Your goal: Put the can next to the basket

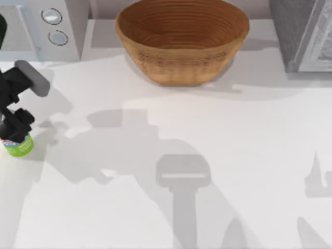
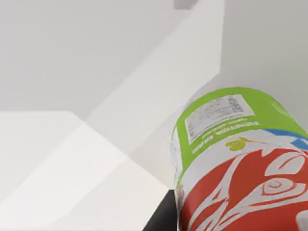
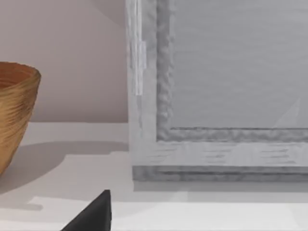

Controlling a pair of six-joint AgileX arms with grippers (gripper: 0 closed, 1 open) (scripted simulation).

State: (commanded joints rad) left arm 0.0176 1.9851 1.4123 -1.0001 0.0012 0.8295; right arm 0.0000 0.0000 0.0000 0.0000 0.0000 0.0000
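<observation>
White tabletop here, and at its far left edge the left gripper is clamped on the small red, blue and lime-green drink can, well apart from the big round tan wicker basket at the back.
</observation>
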